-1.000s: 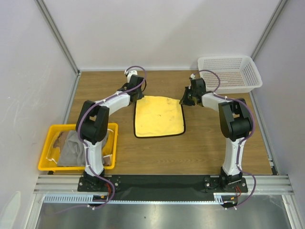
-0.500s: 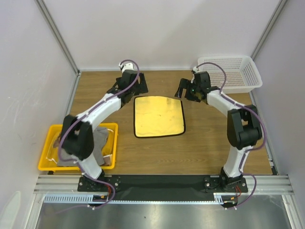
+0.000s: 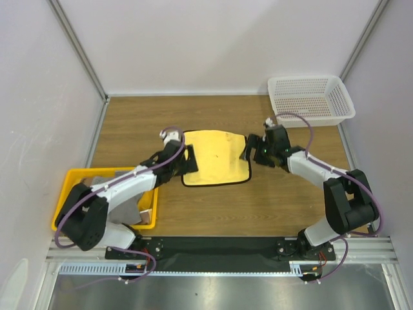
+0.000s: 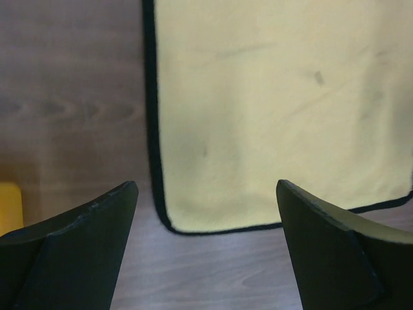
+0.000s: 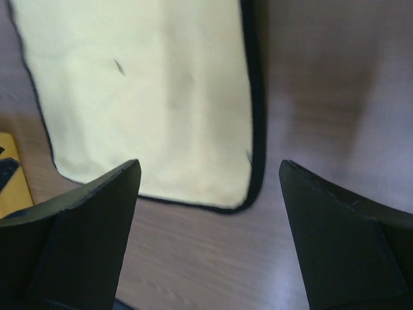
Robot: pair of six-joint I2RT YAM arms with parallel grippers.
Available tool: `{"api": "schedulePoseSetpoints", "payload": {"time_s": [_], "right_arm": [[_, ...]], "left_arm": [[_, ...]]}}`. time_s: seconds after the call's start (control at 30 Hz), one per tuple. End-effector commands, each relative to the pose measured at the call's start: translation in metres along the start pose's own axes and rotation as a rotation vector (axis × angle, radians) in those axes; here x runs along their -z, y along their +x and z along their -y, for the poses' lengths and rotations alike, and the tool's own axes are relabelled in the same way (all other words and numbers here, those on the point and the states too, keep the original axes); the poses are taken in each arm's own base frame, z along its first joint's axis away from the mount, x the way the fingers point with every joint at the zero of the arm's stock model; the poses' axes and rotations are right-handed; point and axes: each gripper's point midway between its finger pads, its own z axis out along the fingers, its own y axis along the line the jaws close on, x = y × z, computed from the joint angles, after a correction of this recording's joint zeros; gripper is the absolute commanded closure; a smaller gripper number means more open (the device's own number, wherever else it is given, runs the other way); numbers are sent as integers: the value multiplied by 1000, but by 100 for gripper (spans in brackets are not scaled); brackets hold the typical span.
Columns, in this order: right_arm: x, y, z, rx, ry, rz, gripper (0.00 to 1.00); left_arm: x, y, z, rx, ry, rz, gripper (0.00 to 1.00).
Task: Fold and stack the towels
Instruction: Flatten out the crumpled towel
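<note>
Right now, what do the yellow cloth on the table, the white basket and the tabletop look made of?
Yellow towel: soft matte cloth with a dark sewn border; it lies limp, slightly rippled. White basket: probably moulded plastic, judging by its even grid of holes and smooth rim. Table: brown wood-grain surface, low sheen; solid wood or laminate, cannot tell.

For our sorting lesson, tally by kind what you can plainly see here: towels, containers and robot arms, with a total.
Towels: 2, yellow towel on the table, grey towel in the yellow tray
Containers: 2, yellow tray, white basket
Robot arms: 2, left arm, right arm
Total: 6
A brownish scrap in the tray is unclear.
</note>
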Motion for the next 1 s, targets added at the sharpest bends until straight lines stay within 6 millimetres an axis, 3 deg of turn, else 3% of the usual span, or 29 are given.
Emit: {"api": "schedulePoseSetpoints", "payload": {"time_s": [0.0, 0.03, 0.13, 0.4, 0.6, 0.97], "right_arm": [[13, 23, 5, -107, 12, -2, 7], [14, 28, 6, -118, 16, -8, 8], [17, 42, 13, -144, 30, -4, 11], [9, 59, 25, -176, 62, -33, 22], [2, 61, 24, -187, 57, -46, 38], [-2, 78, 20, -195, 58, -96, 42]], "left_arm": [[17, 6, 2, 141, 53, 32, 7], [15, 19, -6, 168, 36, 12, 8], [16, 33, -11, 214, 31, 8, 16], [4, 54, -20, 258, -12, -34, 29], [-3, 61, -24, 259, -42, -56, 36], [-9, 70, -27, 260, -52, -65, 46]]}}
